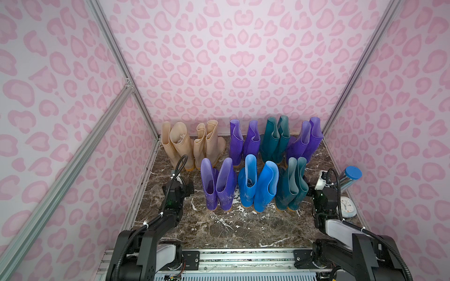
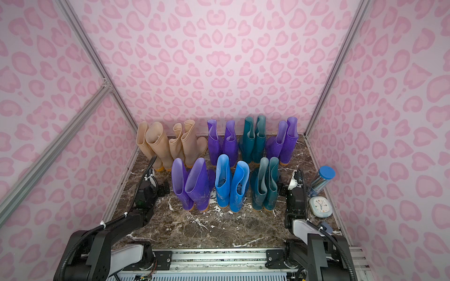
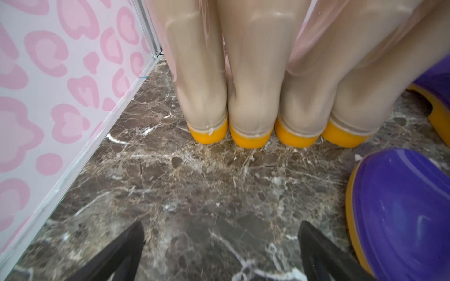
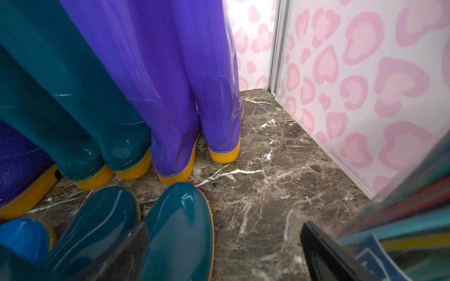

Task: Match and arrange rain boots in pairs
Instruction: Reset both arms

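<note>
Left gripper [image 3: 221, 233]: fingers [image 3: 121, 248] are seen wide apart, with only marble floor [image 3: 194, 182] between them. Straight ahead of the fingertips, four beige boots [image 3: 250, 97] are seen heel-on, pressed together in a row, shafts upright, toes pointed away. Just beside one finger the toe of a purple boot [image 3: 399, 211] is noted, also pointed away.

Right gripper [image 4: 224, 231]: fingers [image 4: 323, 253] are likewise spread and nothing is held. One finger is overlapped with the toes of a teal pair [image 4: 180, 226]; contact cannot be told. Ahead, a purple pair [image 4: 194, 109] and a second teal pair [image 4: 73, 109] are stood upright, heels facing the fingers. A shiny cylinder [image 4: 401, 219] is found close against the other finger.

In both top views, sixteen rain boots [image 1: 266, 189] are counted, stood in two rows of same-colour pairs between and beyond the two sets of fingers.
</note>
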{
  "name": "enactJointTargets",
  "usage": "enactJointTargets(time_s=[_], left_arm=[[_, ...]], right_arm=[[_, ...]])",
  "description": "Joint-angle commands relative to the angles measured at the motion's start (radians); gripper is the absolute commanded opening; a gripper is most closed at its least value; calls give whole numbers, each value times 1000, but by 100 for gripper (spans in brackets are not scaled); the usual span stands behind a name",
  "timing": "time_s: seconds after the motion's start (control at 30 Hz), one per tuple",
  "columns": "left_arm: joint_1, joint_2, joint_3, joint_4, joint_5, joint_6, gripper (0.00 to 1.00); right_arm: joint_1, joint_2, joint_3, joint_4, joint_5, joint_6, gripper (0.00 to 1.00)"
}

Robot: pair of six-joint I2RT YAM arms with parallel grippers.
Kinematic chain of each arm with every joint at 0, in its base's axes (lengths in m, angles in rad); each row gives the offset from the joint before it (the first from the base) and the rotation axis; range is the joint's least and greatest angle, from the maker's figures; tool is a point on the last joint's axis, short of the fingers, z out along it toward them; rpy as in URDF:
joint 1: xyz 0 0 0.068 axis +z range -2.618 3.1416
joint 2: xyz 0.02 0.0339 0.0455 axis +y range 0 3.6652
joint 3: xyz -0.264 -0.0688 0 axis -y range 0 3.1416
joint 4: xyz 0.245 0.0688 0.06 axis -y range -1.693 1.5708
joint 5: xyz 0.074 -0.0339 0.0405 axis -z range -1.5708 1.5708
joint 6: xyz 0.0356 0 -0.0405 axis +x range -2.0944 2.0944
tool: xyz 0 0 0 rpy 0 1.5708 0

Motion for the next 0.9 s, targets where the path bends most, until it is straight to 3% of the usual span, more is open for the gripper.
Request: enactJointTargets(time_s=[0.0,0.13,0.47,0.7,0.83,0.87], left_arm=[[19,53,29,139,95,0,99],[63,144,95,145,183,-9,99],[48,308,150,213,196,39,99],[32,331,143,243,180,49,99],[31,336,133,266,186,54,99],[31,338,136,263,186,55,99]], right_arm=[[2,33,15,92,-14,14,100],[1,71,21,147,-39,0,100],[7,204,57,295,-5,-11,100],[30,399,-32,665,91,-18,100],[55,357,24,490,164,-10,100],[63,379,18,540,180,-19,100]])
